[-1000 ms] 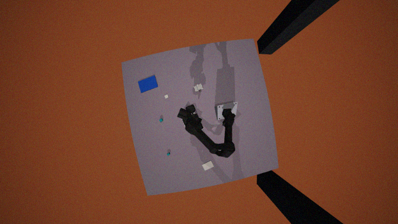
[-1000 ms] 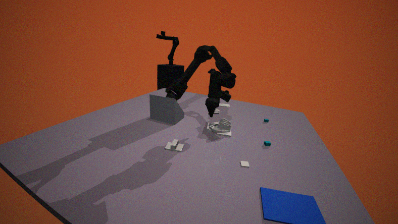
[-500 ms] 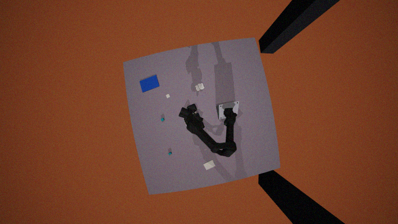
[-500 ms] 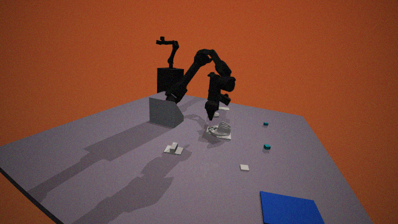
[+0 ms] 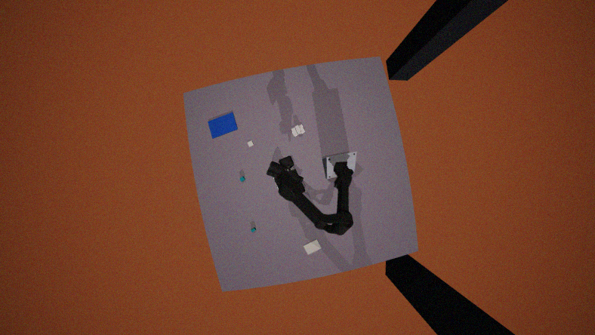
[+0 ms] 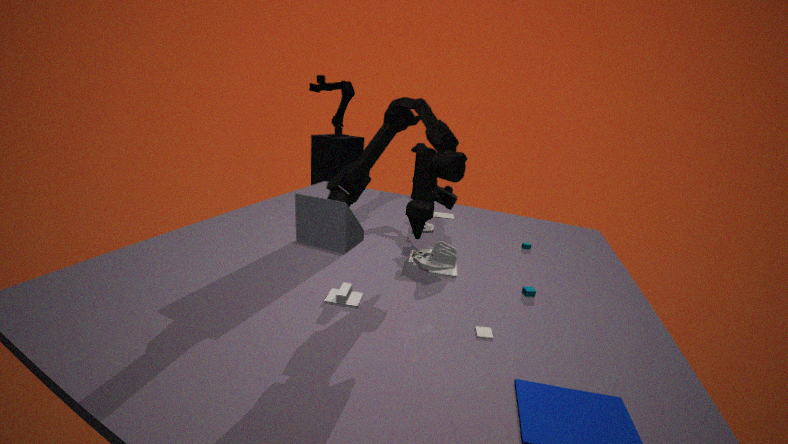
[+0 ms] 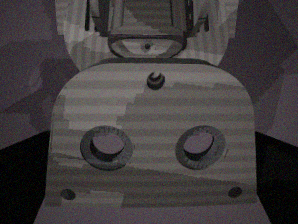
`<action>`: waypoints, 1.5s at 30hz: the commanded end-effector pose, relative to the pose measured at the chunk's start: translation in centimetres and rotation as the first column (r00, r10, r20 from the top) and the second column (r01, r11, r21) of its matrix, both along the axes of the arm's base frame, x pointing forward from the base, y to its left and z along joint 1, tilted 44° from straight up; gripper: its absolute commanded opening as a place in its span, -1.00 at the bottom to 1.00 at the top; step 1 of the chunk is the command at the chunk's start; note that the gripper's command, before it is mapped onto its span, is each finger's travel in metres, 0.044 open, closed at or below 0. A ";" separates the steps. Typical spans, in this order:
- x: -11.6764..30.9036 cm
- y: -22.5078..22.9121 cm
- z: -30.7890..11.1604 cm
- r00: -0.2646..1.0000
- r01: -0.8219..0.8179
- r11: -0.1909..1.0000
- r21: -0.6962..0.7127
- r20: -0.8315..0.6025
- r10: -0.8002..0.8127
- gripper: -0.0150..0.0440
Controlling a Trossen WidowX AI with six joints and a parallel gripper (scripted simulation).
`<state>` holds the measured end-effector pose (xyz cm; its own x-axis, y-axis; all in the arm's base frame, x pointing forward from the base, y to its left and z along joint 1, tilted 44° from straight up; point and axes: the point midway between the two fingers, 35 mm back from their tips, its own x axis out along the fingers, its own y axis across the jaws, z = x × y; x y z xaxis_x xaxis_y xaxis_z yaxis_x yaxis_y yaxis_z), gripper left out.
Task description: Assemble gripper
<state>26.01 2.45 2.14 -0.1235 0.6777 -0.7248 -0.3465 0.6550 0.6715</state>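
The pale housing plate fills the middle of the wrist view, with two large round holes and several small ones. My gripper is shut on it, with the dark fingers at its left and right edges. In the exterior view my gripper points down, its tips a little above and left of the pale gripper base. Pale upright jaw parts stand on the base. In the wrist view part of the base shows beyond the plate's far edge. The jaw stubs and gear teeth cannot be made out. My arm mostly hides the base in the top view.
A white stepped piece, a small white square, a cream plate, two teal blocks and a blue slab lie around. My grey mount stands on the table.
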 end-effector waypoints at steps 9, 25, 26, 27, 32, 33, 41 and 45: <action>0.0 0.1 0.1 1.000 0.006 1.000 0.005 -0.004 -0.006 0.70; -0.1 1.0 -1.0 1.000 0.007 1.000 0.004 -0.004 -0.007 0.70; -0.1 1.1 -1.1 1.000 0.007 1.000 0.004 -0.004 -0.007 0.70; -0.1 1.2 -1.2 1.000 0.007 1.000 0.004 -0.004 -0.007 0.70; -0.2 1.8 -1.8 1.000 0.007 1.000 0.004 -0.003 -0.007 0.70; -0.2 1.9 -1.9 1.000 0.007 1.000 0.004 -0.003 -0.007 0.70; -0.3 2.8 -2.9 1.000 0.007 1.000 0.005 -0.004 -0.007 0.70; -0.5 3.3 -3.3 1.000 0.007 1.000 0.005 -0.004 -0.007 0.70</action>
